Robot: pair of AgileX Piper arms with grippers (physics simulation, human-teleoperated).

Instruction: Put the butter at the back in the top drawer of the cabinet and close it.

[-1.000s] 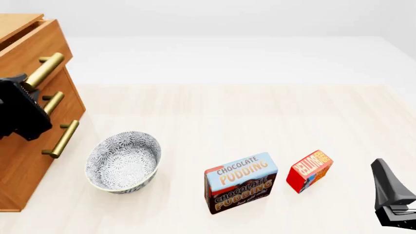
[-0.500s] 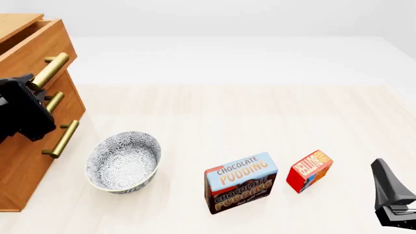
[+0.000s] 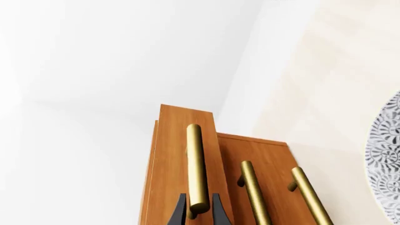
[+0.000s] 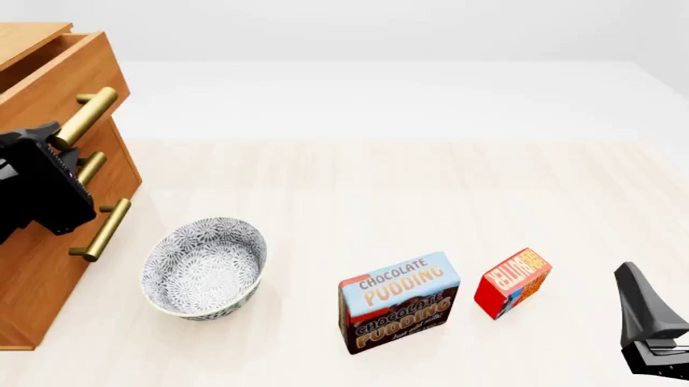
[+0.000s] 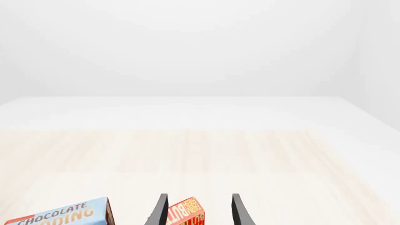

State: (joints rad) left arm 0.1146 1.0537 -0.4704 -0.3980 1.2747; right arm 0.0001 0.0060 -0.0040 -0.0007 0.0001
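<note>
The butter [image 4: 514, 282], a small red box with an orange label, stands on the table at the front right, next to the Chocolate Pudding box [image 4: 398, 302]. In the right wrist view the butter [image 5: 186, 215] shows low between the fingers, further ahead. My right gripper [image 4: 637, 278] is open, to the right of the butter and apart from it. The cabinet [image 4: 43, 266] stands at the far left. Its top drawer [image 4: 64, 76] is pulled out a little. My left gripper [image 3: 198, 213] is shut on the near end of the drawer's brass handle [image 3: 196, 164].
A patterned grey bowl [image 4: 205, 266] sits just right of the cabinet's lower drawers, with its rim [image 3: 384, 154] in the left wrist view. The two lower brass handles [image 4: 99, 230] stick out toward the bowl.
The top drawer has slid out a little further, and my left gripper has moved with its handle. The right arm, butter, pudding box and bowl have not moved.
</note>
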